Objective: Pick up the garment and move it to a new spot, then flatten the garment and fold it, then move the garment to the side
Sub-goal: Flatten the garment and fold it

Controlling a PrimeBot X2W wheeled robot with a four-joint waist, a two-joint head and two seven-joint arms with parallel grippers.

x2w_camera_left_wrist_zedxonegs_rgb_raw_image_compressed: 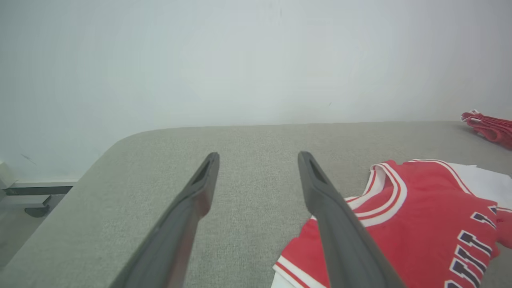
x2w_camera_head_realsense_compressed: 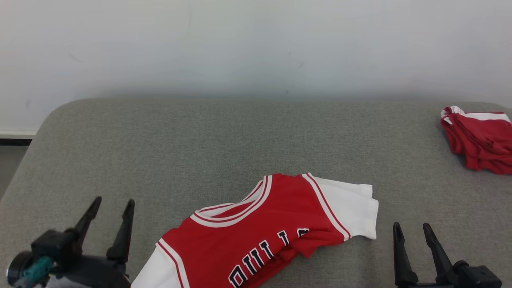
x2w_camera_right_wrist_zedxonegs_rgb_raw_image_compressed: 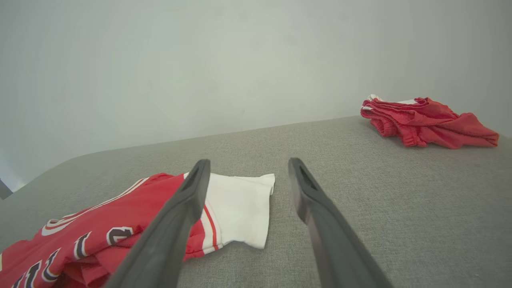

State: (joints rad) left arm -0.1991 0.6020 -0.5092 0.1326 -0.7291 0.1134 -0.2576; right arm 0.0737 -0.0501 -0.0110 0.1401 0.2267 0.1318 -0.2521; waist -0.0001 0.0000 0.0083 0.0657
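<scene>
So the left gripper (x2w_camera_head_realsense_compressed: 114, 201) is sitting down around 8 o'clock in the head view, jaws spread wide and empty, fingers (x2w_camera_head_realsense_compressed: 121, 236) leaning toward 1 o'clock. The right gripper (x2w_camera_head_realsense_compressed: 412, 226) is hanging out at about 4 o'clock, also spread wide and holding nothing, its fingers tipping toward 11. In both wrist views each pair is splaying apart, tips pointing up at 12.

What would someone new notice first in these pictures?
The red and white jersey, rumpled at the near middle of the grey table, catches the eye first. A heap of red cloth sits at the far right. The left claw and right claw flank the jersey, both open and empty.
</scene>
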